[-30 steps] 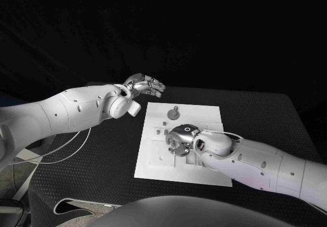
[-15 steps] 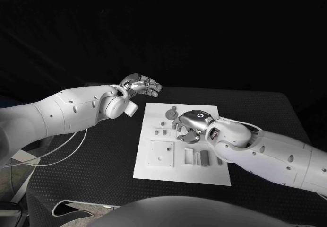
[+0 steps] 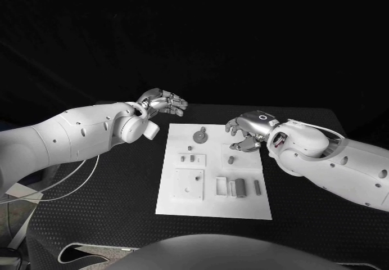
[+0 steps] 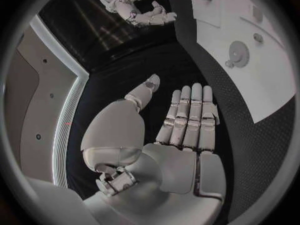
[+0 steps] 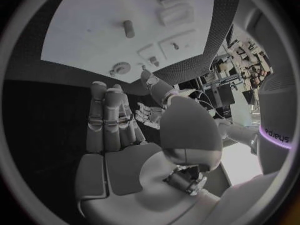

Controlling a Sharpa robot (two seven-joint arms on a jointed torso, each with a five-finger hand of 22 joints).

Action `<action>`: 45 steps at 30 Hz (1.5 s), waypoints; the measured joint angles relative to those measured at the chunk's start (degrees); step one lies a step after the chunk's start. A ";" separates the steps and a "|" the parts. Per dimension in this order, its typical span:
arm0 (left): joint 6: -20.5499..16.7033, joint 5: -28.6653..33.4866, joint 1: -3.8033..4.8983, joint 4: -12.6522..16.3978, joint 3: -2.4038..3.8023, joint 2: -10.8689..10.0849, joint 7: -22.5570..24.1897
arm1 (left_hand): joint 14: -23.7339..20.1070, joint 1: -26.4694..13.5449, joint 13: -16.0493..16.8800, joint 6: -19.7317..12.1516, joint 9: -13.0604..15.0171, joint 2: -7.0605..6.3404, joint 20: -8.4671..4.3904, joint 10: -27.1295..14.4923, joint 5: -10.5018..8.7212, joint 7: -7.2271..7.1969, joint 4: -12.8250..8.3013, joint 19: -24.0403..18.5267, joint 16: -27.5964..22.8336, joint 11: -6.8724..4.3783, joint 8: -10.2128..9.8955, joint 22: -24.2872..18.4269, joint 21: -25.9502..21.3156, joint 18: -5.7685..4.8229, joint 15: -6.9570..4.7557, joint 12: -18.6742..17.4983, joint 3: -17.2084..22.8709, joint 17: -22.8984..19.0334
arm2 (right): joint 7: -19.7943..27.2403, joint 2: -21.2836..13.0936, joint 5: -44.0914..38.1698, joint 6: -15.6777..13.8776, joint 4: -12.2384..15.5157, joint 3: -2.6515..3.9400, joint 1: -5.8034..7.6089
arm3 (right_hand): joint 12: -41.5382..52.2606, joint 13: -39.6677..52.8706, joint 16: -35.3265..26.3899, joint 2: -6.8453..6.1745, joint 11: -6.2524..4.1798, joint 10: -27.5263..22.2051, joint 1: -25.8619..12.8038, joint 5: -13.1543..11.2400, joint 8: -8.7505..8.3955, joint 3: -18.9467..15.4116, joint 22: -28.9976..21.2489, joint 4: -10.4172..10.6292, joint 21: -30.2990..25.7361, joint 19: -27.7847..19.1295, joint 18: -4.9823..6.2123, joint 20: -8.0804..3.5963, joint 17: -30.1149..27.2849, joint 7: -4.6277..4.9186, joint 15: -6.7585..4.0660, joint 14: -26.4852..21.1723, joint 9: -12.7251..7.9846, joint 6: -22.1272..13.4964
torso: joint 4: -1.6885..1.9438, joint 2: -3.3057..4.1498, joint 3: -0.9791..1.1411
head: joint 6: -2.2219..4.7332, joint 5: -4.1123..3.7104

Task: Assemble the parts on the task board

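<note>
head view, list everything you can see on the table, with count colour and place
table: one, black, textured top, under everything
task board: one, white plate, middle of the table
round gear-like part: one, grey, far end of the board
small parts: several, grey, mid-board, including an upright peg
square plate with holes: one, white, near left of the board
bar-shaped parts: a few, grey and white, side by side on the near right of the board
cable: one, white, off the table's left edge
left hand: silver, beyond the board's far left corner, holding nothing, fingers apart
right hand: silver, above the board's far right corner, fingers curled, nothing visible in it
</note>
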 measured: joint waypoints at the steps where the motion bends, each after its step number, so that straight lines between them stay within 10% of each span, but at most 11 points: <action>1: 0.00 0.00 0.00 0.00 0.00 0.02 0.01 | 0.00 0.00 0.00 0.00 0.00 0.00 0.00 0.00 0.00 0.00 0.00 0.00 0.00 0.00 0.00 0.00 0.00 0.00 0.00 0.00 0.00 0.00 | -0.06 -0.10 -0.04 0.44 -0.10 0.00 0.00 | -0.36 -0.27 0.01 -0.32 0.24 -0.63 0.18 0.00 0.00 0.29 0.00 0.29 -0.01 0.00 0.00 0.00 -0.06 -0.33 0.11 -0.12 -0.10 -0.11 | 0.00 -0.01 0.00 | 0.05 -0.07; 9: 0.05 0.00 0.01 -0.18 0.00 0.11 0.04 | 0.00 0.00 0.00 0.00 0.00 0.00 0.21 0.00 0.00 0.00 0.00 0.21 0.00 0.00 0.00 -0.06 0.00 0.00 0.00 0.00 0.00 0.06 | -0.16 0.61 -0.28 4.74 -1.69 -0.81 -0.02 | -1.67 -1.79 0.30 -1.95 1.73 -3.58 -0.59 0.00 -0.24 2.19 0.00 2.96 -0.36 -0.60 -0.44 0.20 -0.78 -1.78 1.29 -0.64 -0.50 -1.42 | 0.10 0.00 0.00 | 0.25 -0.41; 16: 0.07 0.00 0.00 -0.56 0.00 0.30 0.04 | 0.00 0.00 0.01 0.00 -0.05 0.00 0.21 0.00 0.00 0.00 0.00 0.21 -0.23 0.00 0.22 -0.12 0.00 0.01 0.00 0.00 0.00 0.19 | -0.20 1.86 -0.34 6.89 -3.95 -2.86 -0.15 | -1.67 -2.00 0.72 -1.93 1.73 -3.58 -0.57 0.00 -0.24 2.34 0.00 3.28 -0.36 -0.61 -0.44 0.21 -0.99 -1.91 1.29 -0.64 -0.55 -1.55 | 0.26 0.04 -0.03 | 0.30 -0.52; 35: 0.17 0.00 0.00 -0.67 0.00 0.56 -0.04 | 0.00 0.00 -0.04 0.00 -0.05 0.00 0.20 0.00 0.00 0.00 0.00 0.21 -0.23 0.00 0.21 -0.26 0.00 0.00 0.00 0.00 0.00 0.50 | -0.02 4.93 -0.47 7.37 -7.37 -5.83 -1.74 | 0.29 -2.29 2.47 3.00 0.18 0.25 0.53 0.00 2.20 0.60 -0.01 -0.23 0.17 -0.15 -0.44 -0.03 -2.03 -0.97 0.51 0.15 -0.36 1.63 | 0.26 0.07 -0.08 | -0.07 -0.41; 45: 0.32 0.00 0.00 -0.79 0.00 0.67 -0.04 | 0.00 0.00 -0.04 0.00 -0.10 0.00 0.20 0.00 0.00 0.00 0.09 0.21 -0.45 0.00 0.44 -0.37 0.00 0.00 0.00 0.00 -0.09 0.57 | 0.24 6.29 -0.48 6.23 -9.65 -5.86 -2.25 | 0.94 -2.34 2.77 4.33 -0.08 1.41 0.80 0.00 2.20 0.29 -0.01 -0.85 0.24 0.25 -0.44 -0.20 -2.46 -0.76 0.41 0.27 -0.61 1.84 | 0.36 0.10 -0.06 | -0.26 -0.02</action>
